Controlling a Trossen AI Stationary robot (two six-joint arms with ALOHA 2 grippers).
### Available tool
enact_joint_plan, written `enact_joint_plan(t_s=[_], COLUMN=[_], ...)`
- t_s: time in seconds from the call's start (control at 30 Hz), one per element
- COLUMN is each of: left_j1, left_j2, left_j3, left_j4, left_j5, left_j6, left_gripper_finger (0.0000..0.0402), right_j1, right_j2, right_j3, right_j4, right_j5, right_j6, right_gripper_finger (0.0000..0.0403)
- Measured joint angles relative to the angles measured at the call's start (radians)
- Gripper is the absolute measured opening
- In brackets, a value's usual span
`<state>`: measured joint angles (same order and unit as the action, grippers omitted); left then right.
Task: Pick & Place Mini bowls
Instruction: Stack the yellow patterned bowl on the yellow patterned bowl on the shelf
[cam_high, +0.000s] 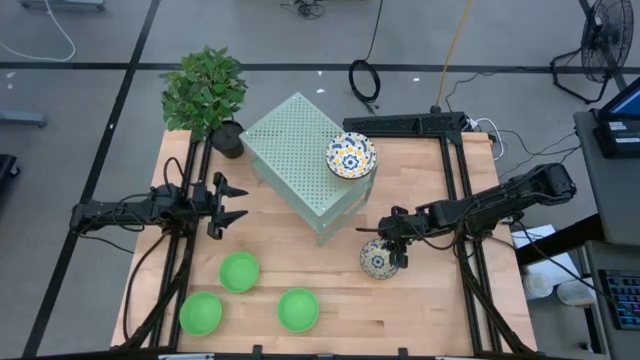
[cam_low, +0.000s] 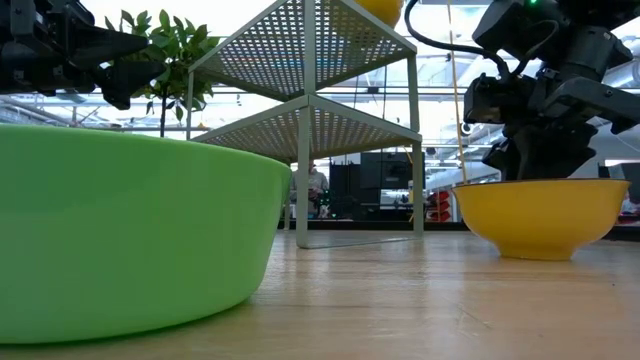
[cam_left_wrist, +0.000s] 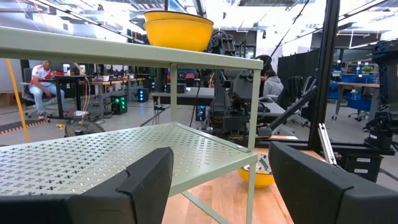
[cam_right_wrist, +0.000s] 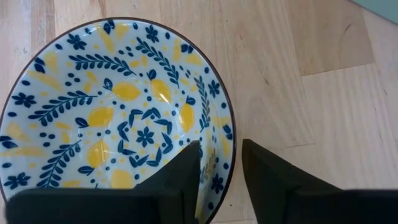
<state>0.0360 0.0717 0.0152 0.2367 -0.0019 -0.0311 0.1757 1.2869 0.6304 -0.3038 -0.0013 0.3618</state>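
Note:
A floral mini bowl (cam_high: 380, 260) (cam_right_wrist: 118, 118), white inside and yellow outside (cam_low: 540, 215), sits upright on the table at the right. My right gripper (cam_high: 396, 247) (cam_right_wrist: 221, 155) slants down over its rim, open, one finger inside the bowl and one outside, with a gap on both sides. A second floral bowl (cam_high: 351, 156) (cam_left_wrist: 178, 28) stands on top of the pale green perforated shelf (cam_high: 300, 150). Three plain green mini bowls (cam_high: 239, 271) (cam_high: 201, 313) (cam_high: 298, 309) rest near the front left. My left gripper (cam_high: 235, 203) (cam_left_wrist: 221, 168) waits open at the left, level, facing the shelf.
The two-tier perforated shelf (cam_low: 310, 100) stands mid-table at the back. A potted plant (cam_high: 205, 90) sits at the far left corner. A black frame (cam_high: 450, 125) runs along the table's right and far sides. Bare wood lies between the green bowls and the floral bowl.

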Motion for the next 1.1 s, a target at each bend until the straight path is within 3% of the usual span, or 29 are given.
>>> enact_joint_plan(t_s=[0.57,1.1], left_j1=[0.0,0.0], left_j2=[0.0,0.0], left_j3=[0.0,0.0], left_j4=[0.0,0.0], left_j5=[0.0,0.0], left_j6=[0.0,0.0], left_gripper_finger=[0.0269,0.0269], right_j1=[0.0,0.0], right_j2=[0.0,-0.001], right_j3=[0.0,0.0], right_j4=[0.003,0.002], right_j5=[-0.002,-0.002], right_j6=[-0.007,-0.01], right_gripper_finger=[0.0029,0.0023])
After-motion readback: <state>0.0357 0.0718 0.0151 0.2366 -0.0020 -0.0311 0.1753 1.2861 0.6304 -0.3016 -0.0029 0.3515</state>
